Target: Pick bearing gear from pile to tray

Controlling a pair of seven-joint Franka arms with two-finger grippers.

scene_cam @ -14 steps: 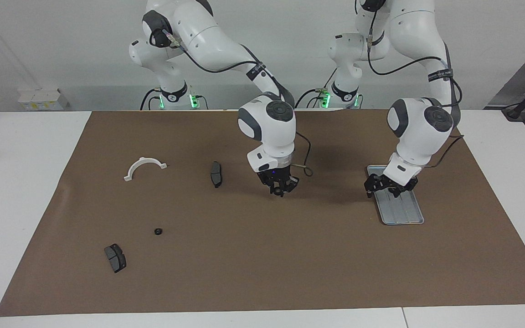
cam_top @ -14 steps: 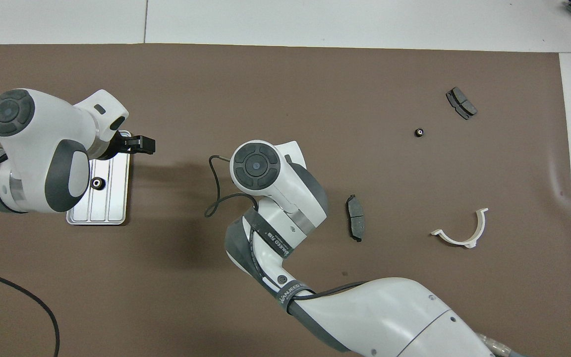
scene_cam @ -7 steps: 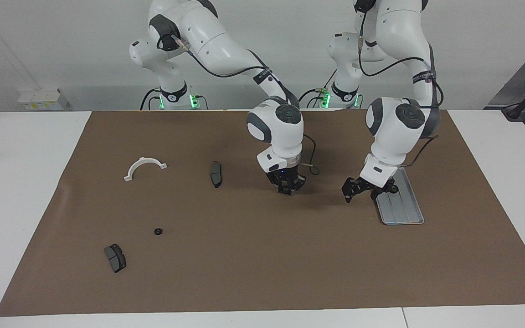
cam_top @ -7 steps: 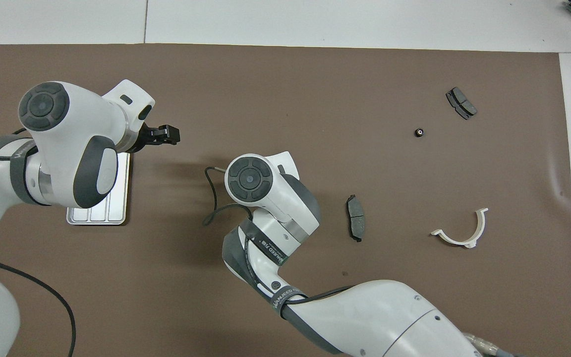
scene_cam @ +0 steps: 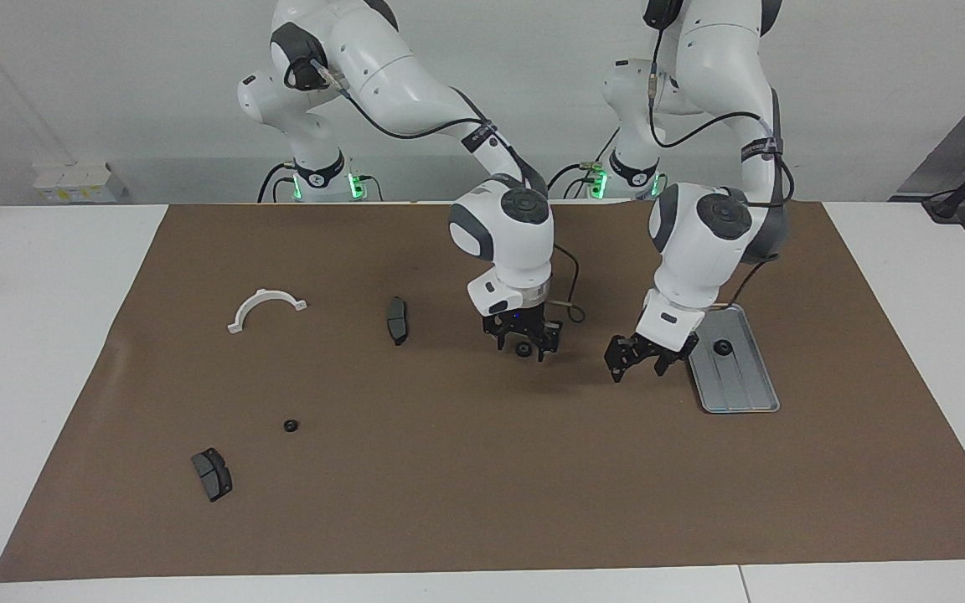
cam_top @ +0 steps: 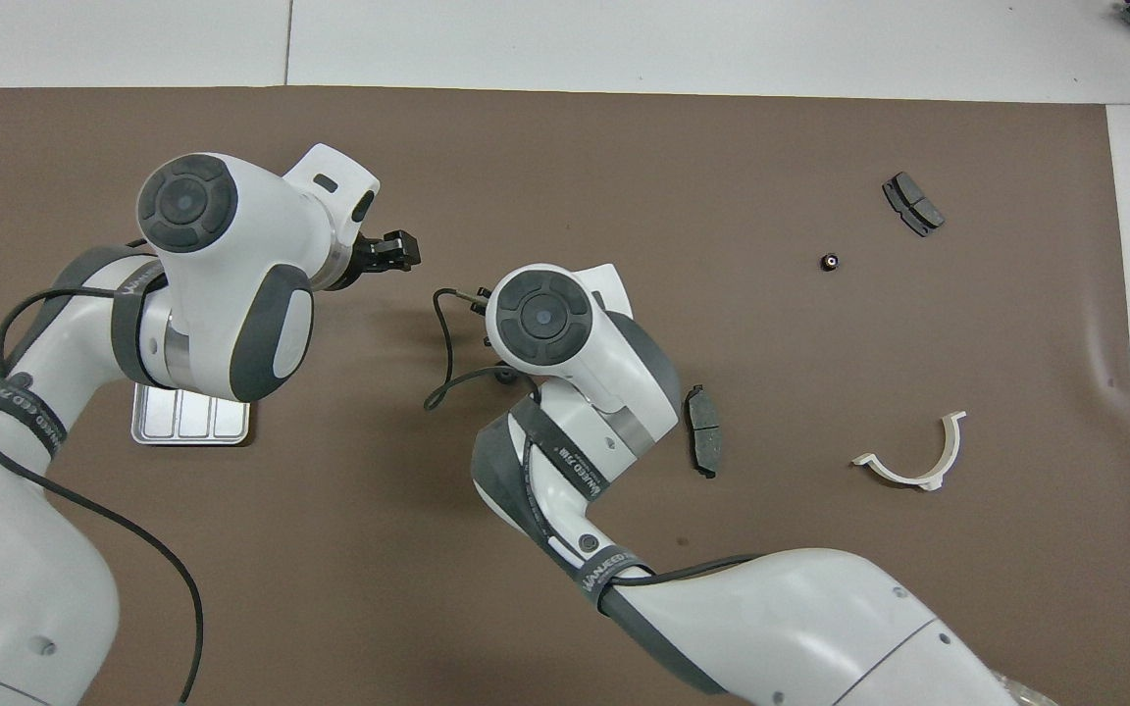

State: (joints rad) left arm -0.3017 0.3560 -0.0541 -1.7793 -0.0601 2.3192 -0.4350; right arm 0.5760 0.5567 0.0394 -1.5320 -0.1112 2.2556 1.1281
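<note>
The silver tray [scene_cam: 742,387] lies toward the left arm's end of the brown mat, with one small black bearing [scene_cam: 723,347] in it. My left gripper [scene_cam: 636,358] is open and empty, low over the mat beside the tray, on the side toward the table's middle. My right gripper [scene_cam: 524,345] is over the middle of the mat, its fingers spread. A second black bearing [scene_cam: 523,349] sits between its fingertips, down by the mat. It also shows in the overhead view [cam_top: 504,374]. A third black bearing [scene_cam: 290,425] lies alone on the mat.
Toward the right arm's end of the mat lie a white half-ring [scene_cam: 267,306], a dark brake pad [scene_cam: 397,320] nearer the middle, and another brake pad [scene_cam: 212,473] farthest from the robots. In the overhead view my left arm covers most of the tray [cam_top: 192,424].
My left gripper has moved off the tray toward the table's middle, leaving a bearing in the tray. My right gripper's fingers have spread, and a bearing now shows between them.
</note>
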